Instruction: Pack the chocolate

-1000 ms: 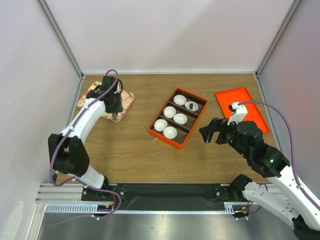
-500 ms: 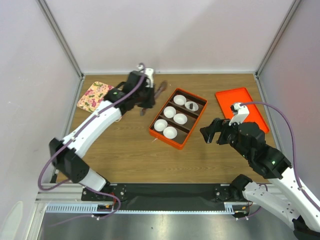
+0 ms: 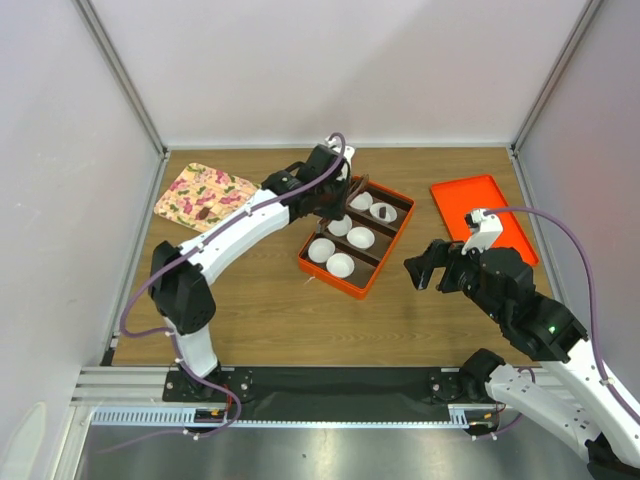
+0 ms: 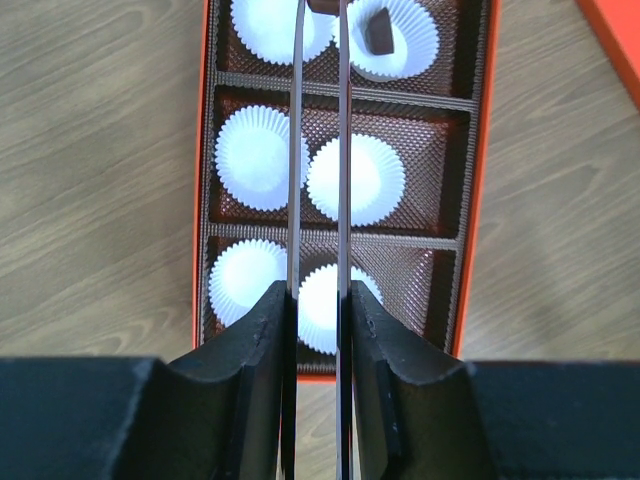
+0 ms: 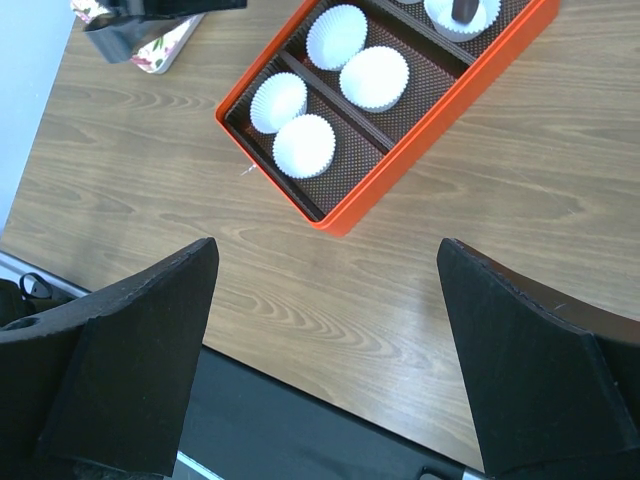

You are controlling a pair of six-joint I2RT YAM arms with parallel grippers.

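My left gripper (image 3: 340, 207) hovers over the far end of the orange divided box (image 3: 312, 265). In the left wrist view its thin blades (image 4: 320, 20) are nearly together on a dark brown chocolate piece (image 4: 322, 4), above the far-left paper cup (image 4: 262, 25). Another dark chocolate (image 4: 378, 35) lies in the far-right cup (image 4: 400, 40); it also shows from above (image 3: 383, 211). Further chocolates (image 3: 204, 211) lie on the floral plate (image 3: 190, 185). My right gripper (image 3: 425, 268) is wide open and empty, right of the box, above bare table (image 5: 330, 350).
The other white cups (image 3: 341, 264) in the box (image 5: 400, 175) hold nothing. An orange lid (image 3: 483, 215) lies at the far right. The enclosure walls stand at left, right and back.
My left arm has swung right from the floral plate to above the box's far end, blades closed on a dark piece. The right arm has barely moved.
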